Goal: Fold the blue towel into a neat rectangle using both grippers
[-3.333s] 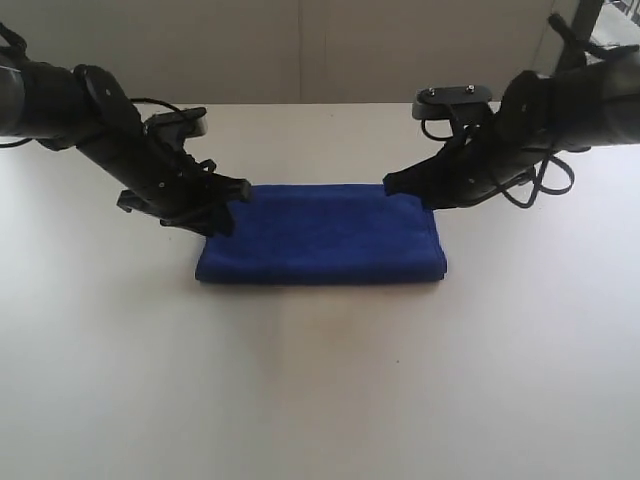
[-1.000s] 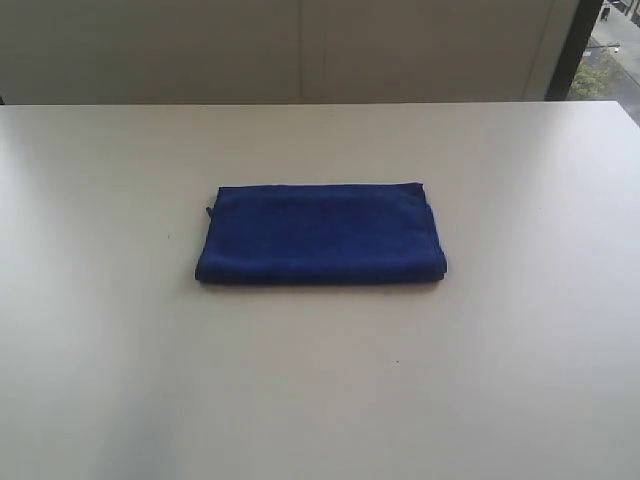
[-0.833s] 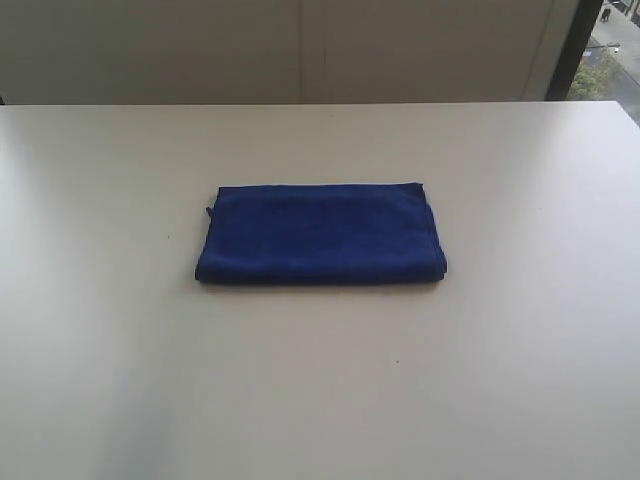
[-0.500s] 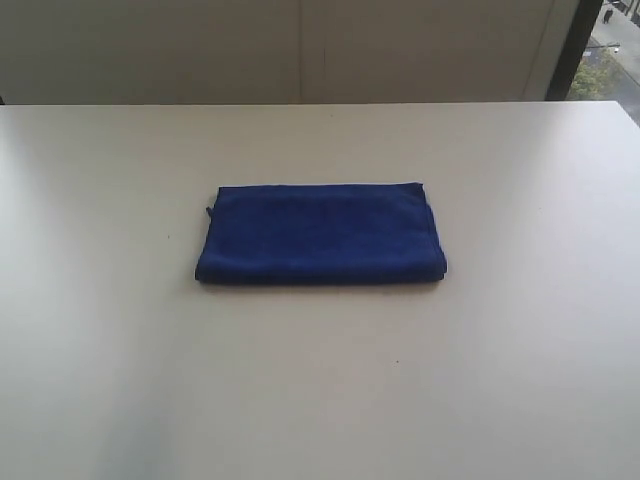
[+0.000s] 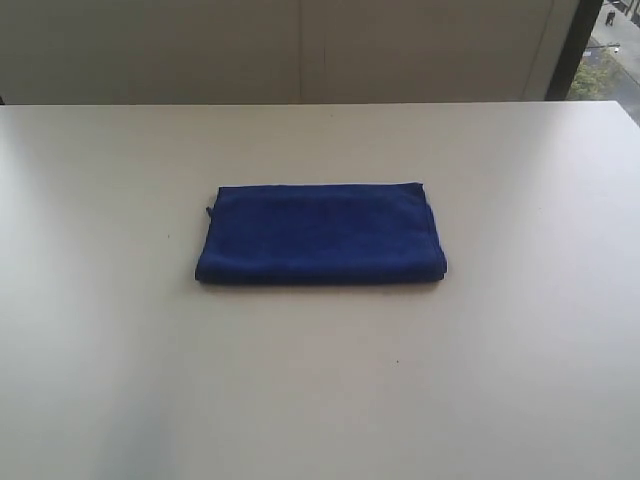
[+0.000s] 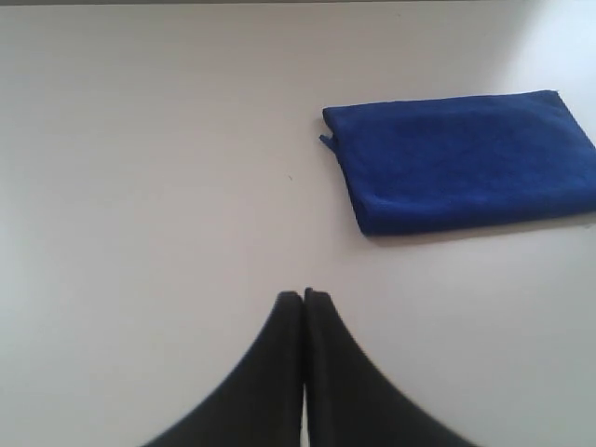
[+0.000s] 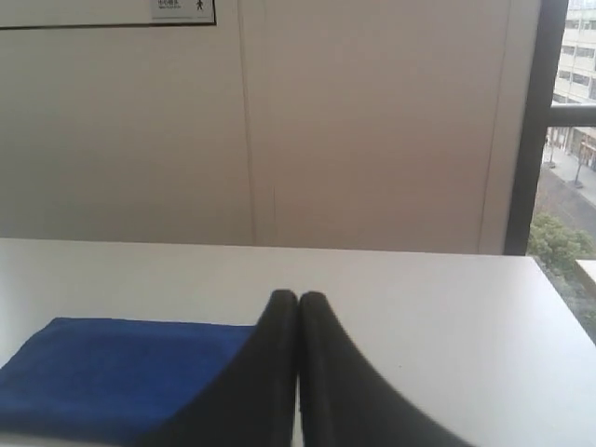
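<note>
The blue towel (image 5: 320,233) lies folded as a flat rectangle in the middle of the white table (image 5: 320,390). Neither arm shows in the exterior view. In the left wrist view my left gripper (image 6: 304,294) is shut with its black fingers pressed together and nothing between them; the blue towel (image 6: 466,158) lies well away from it on the table. In the right wrist view my right gripper (image 7: 298,295) is shut and empty too, held clear of the blue towel (image 7: 112,372), part of which its fingers hide.
A pale wall (image 5: 300,50) runs behind the table's far edge. A dark window frame (image 7: 526,126) stands at the back right, with street and buildings outside.
Both arms have pulled back out of the exterior view since the earliest frame, when they stood at the towel's far corners. Over the last second my right gripper has still been moving slowly.
</note>
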